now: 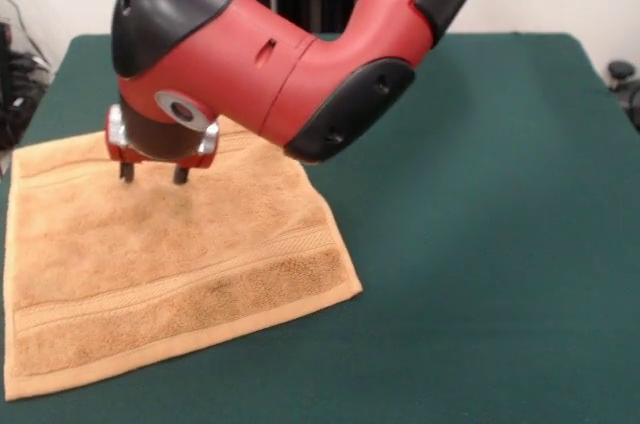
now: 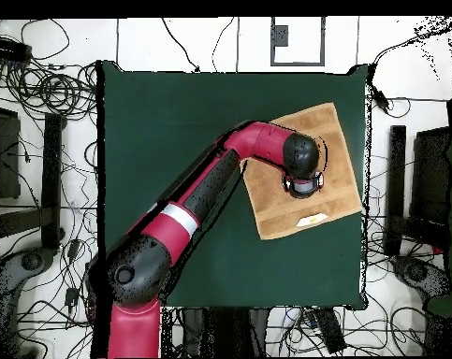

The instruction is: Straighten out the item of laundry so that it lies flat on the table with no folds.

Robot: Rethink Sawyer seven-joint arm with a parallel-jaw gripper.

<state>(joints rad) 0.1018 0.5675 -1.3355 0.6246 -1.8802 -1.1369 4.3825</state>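
Tan towel (image 1: 170, 264), overhead shows tag (image 2: 313, 220)

The surface (image 1: 480, 244) is a large rectangular top covered in dark green felt-like material; one thing lies directly on it, a golden-tan terry towel (image 1: 170, 274); in the front view the towel sits toward the left side, spread nearly flat, woven border bands running across it; its left edge reaches the surface's edge; a small white tag (image 2: 313, 219) shows on the towel from overhead.
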